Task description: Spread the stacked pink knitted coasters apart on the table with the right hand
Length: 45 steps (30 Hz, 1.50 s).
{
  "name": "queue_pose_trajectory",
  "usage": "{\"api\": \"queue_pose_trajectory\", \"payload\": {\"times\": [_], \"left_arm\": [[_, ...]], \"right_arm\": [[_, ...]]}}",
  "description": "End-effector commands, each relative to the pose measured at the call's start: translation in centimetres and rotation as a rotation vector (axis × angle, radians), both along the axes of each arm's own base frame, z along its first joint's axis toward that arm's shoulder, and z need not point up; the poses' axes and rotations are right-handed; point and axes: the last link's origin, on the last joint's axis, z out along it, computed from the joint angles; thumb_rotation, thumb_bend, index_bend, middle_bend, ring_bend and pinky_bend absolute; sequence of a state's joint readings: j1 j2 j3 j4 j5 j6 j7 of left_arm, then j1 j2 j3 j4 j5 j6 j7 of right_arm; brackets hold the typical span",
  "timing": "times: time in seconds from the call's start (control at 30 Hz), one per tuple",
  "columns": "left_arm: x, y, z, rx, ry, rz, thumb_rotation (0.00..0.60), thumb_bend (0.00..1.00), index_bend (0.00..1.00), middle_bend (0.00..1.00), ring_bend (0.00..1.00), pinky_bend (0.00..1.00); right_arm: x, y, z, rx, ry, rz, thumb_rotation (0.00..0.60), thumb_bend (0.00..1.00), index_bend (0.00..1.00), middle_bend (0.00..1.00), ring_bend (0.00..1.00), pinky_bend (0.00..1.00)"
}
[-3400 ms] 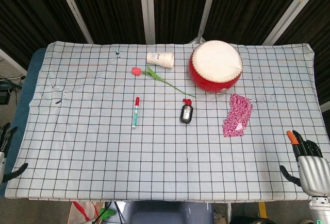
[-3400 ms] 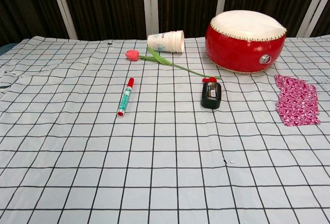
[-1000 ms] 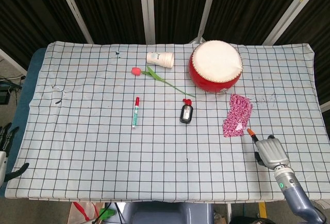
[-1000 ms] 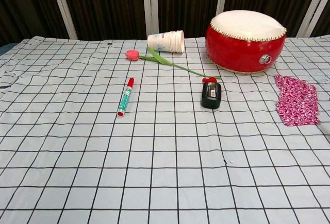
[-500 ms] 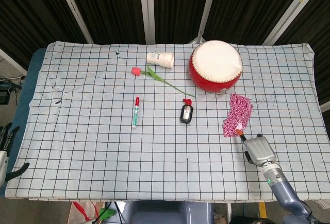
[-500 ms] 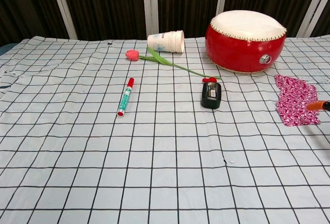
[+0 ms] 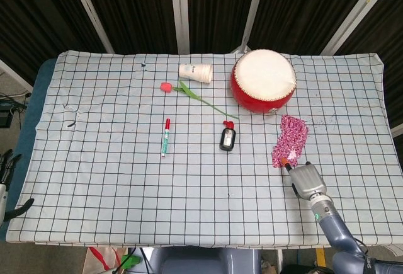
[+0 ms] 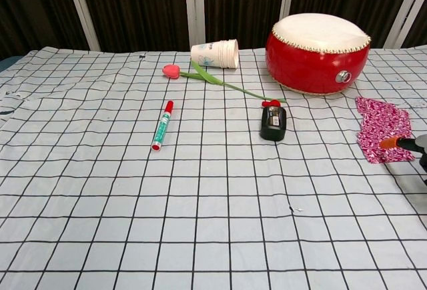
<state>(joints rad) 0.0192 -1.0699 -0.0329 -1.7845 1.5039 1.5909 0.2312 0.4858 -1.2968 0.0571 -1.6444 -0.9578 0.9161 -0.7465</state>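
Coasters (image 7: 289, 140) lie beside red drum (image 7: 263, 80), right hand (image 7: 305, 179) near

The right hand (image 7: 306, 179) reaches from the lower right, one orange-tipped finger extended. The left hand (image 7: 6, 179) waits at the lower left edge, fingers (image 7: 7, 160) apart.

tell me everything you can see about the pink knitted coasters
The pink knitted coasters lie flat on the checked cloth as one overlapping pile, not yet spread. They look like mottled pink and white yarn with uneven edges, forming a slanted, elongated patch just right of and in front of the red drum. The right hand reaches in from the near side, its orange fingertip at the pile's near edge.
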Motion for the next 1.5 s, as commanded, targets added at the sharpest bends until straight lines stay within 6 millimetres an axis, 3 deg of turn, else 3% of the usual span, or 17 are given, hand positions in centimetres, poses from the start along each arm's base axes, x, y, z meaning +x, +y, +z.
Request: {"api": "queue_pose_trajectory", "payload": {"times": [0.03, 0.5, 0.63, 0.77, 1.5], "left_arm": [[0.0, 0.0, 0.0, 0.0, 0.0, 0.0, 0.6, 0.25, 0.11, 0.0, 0.0, 0.02], [0.01, 0.03, -0.09, -0.004, 0.002, 0.001, 0.6, 0.25, 0.11, 0.0, 0.0, 0.02], [0.04, 0.0, -0.08, -0.003, 0.002, 0.0, 0.6, 0.25, 0.11, 0.0, 0.0, 0.02], [0.03, 0.0, -0.07, -0.003, 0.002, 0.0, 0.6, 0.25, 0.11, 0.0, 0.0, 0.02], [0.01, 0.01, -0.07, -0.002, 0.004, 0.001, 0.6, 0.25, 0.11, 0.0, 0.0, 0.02]], "right_arm": [[0.26, -0.14, -0.2, 0.004, 0.013, 0.0, 0.6, 0.57, 0.0, 0.65, 0.69, 0.29], [0.57, -0.35, 0.2, 0.01, 0.061, 0.001, 0.6, 0.57, 0.04, 0.65, 0.69, 0.3], [0.7, -0.36, 0.26, 0.012, 0.073, 0.004, 0.6, 0.57, 0.04, 0.65, 0.71, 0.42], [0.74, -0.37, 0.26, 0.015, 0.08, 0.003, 0.6, 0.57, 0.04, 0.65, 0.71, 0.45], [0.22, -0.64, -0.32, 0.055, 0.149, -0.016, 0.6, 0.57, 0.09, 0.66, 0.72, 0.46]]}}
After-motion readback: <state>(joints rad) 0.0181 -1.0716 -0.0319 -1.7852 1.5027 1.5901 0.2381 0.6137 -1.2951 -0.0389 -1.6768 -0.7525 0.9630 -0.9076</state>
